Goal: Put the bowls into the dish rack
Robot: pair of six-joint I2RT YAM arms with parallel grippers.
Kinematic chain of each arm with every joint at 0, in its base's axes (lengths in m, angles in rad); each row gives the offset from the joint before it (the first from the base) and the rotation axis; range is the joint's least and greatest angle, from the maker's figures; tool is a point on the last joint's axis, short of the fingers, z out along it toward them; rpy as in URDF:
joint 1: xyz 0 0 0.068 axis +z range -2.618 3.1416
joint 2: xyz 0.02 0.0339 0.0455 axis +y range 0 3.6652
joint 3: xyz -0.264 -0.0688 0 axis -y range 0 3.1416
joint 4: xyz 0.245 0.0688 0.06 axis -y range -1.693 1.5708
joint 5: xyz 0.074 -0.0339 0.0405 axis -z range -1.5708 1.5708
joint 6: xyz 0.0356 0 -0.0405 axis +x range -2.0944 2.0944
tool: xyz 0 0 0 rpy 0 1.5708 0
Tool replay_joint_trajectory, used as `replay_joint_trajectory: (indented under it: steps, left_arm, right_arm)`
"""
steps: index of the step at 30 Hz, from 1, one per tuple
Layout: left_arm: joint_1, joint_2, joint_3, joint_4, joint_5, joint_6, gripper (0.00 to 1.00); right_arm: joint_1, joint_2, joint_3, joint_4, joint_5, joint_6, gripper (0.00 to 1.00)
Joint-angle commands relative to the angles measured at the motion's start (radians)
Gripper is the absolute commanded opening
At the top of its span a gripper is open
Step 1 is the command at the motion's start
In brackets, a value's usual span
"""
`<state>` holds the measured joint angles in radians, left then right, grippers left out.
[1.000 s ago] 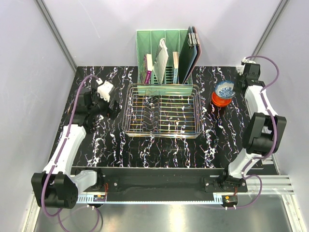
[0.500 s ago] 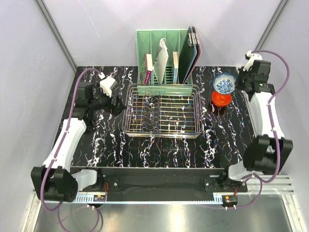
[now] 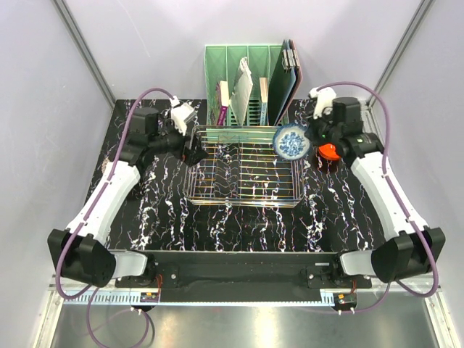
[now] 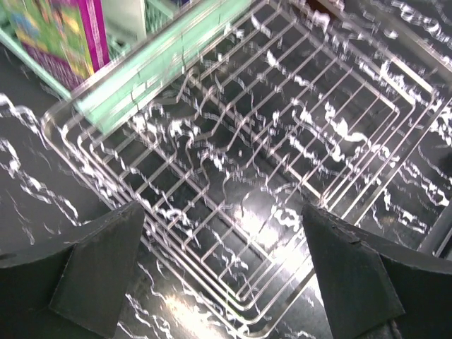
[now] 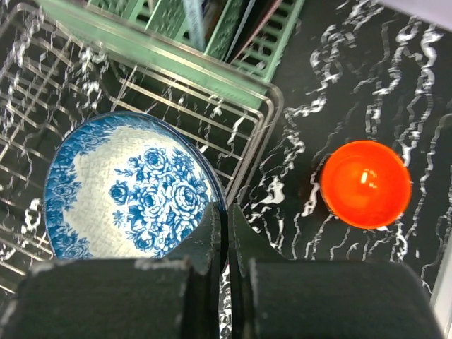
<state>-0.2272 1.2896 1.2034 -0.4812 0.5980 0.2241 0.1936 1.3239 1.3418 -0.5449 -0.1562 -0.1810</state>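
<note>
My right gripper (image 3: 307, 140) is shut on the rim of the white-blue flowered bowl (image 3: 291, 141) and holds it above the right end of the chrome wire dish rack (image 3: 245, 190). In the right wrist view the bowl (image 5: 131, 187) hangs over the rack's right rim (image 5: 258, 145), pinched between my fingers (image 5: 210, 226). The glossy orange-red bowl (image 3: 330, 151) sits on the table right of the rack; it also shows in the right wrist view (image 5: 365, 183). My left gripper (image 3: 194, 148) is open and empty over the rack's left end (image 4: 233, 176). A tan patterned bowl shows partly behind my left arm.
A green slotted organizer (image 3: 250, 90) with books and boards stands just behind the rack; its base (image 5: 155, 53) lies close to the held bowl. The table (image 3: 217, 228) is black marble. Grey walls close in left, right and behind.
My right gripper has carried the white-blue bowl left from above the orange-red bowl to over the rack's right end. My left gripper has moved up and right to the rack's left end.
</note>
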Motion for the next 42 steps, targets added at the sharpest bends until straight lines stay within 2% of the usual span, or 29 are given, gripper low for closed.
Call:
replay_joint_trajectory:
  steps: [1,13,28,40,42]
  left_arm:
    - [-0.046,0.005,0.1,0.007,-0.059,-0.026,0.99]
    - [-0.221,0.137,0.189,-0.007,-0.227,-0.014,0.99]
    - [-0.265,0.249,0.292,-0.033,-0.214,-0.045,0.99]
    - [-0.291,0.309,0.294,-0.046,-0.237,-0.039,0.99]
    - [-0.291,0.316,0.294,-0.048,-0.233,-0.039,0.93]
  right_arm:
    - [0.096,0.04,0.037,0.023,0.055,-0.008,0.0]
    - [0.293,0.205,0.191,-0.024,0.124,-0.023,0.0]
    - [0.417,0.259,0.243,-0.03,0.145,-0.017,0.0]
    - [0.431,0.238,0.255,-0.03,0.142,0.006,0.0]
    - [0.432,0.225,0.255,-0.03,0.139,0.008,0.0]
